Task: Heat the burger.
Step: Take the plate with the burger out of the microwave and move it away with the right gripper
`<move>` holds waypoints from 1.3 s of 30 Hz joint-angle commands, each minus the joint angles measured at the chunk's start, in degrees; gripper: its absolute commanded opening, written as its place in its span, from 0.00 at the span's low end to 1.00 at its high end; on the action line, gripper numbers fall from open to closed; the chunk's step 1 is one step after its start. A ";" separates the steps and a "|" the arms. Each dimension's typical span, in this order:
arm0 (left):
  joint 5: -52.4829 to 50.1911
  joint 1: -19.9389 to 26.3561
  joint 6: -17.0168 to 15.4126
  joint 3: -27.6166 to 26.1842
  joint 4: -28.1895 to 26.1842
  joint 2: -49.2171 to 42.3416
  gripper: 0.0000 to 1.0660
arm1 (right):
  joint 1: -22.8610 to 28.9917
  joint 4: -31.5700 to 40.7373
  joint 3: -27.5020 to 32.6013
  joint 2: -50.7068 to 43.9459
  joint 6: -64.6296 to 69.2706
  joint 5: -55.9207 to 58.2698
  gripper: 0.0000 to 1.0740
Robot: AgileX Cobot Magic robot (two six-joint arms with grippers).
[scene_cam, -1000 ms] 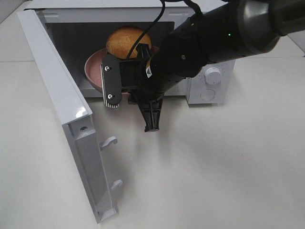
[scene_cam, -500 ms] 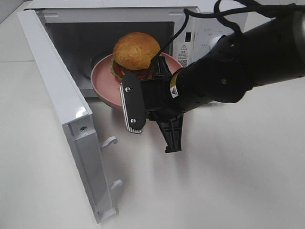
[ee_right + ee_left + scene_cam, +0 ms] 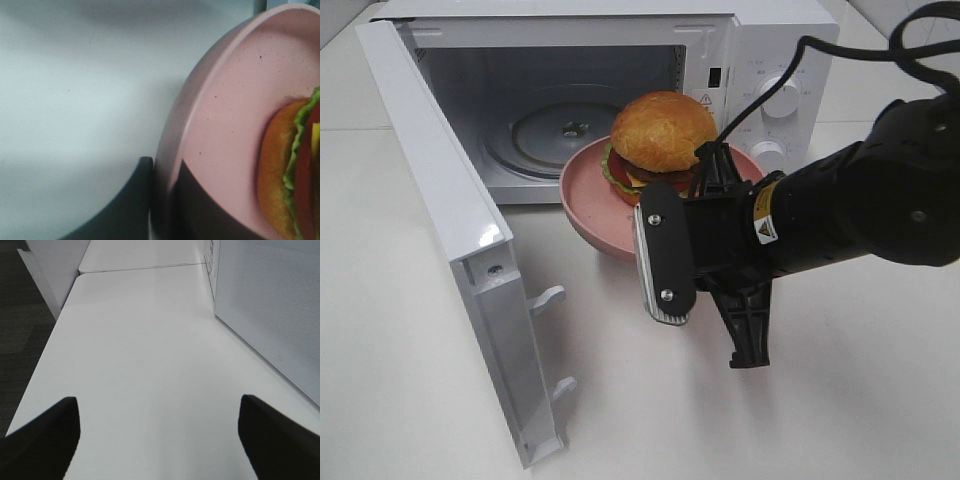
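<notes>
From the high camera, the right gripper point(image 3: 705, 205) is drawing the pink plate point(image 3: 590, 205) and burger point(image 3: 662, 132) out of the microwave point(image 3: 760, 40) over the worktop point(image 3: 840, 400), suggesting heating is done. Left wrist: fingers point(image 3: 42, 432) hanging open. Right wrist: fingers point(image 3: 132, 192) pinching the plate rim.

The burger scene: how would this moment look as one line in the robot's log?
right gripper: shut on pink plate rim | burger: on plate, outside microwave | door: open | left gripper: open, empty

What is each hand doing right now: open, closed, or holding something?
Left hand: open, holding nothing.
Right hand: closed on the rim of the pink plate carrying the burger.
</notes>
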 commanded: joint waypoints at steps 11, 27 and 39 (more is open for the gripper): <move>-0.11 0.11 -0.34 0.11 0.00 -1.09 0.75 | -0.52 -0.40 9.40 -15.47 1.66 -3.38 0.00; -0.11 0.11 -0.34 0.11 0.00 -1.09 0.75 | -0.52 -3.95 15.24 -30.94 6.30 12.78 0.01; -0.11 0.11 -0.34 0.11 0.00 -1.09 0.75 | -0.52 -16.90 15.24 -36.84 26.76 25.38 0.01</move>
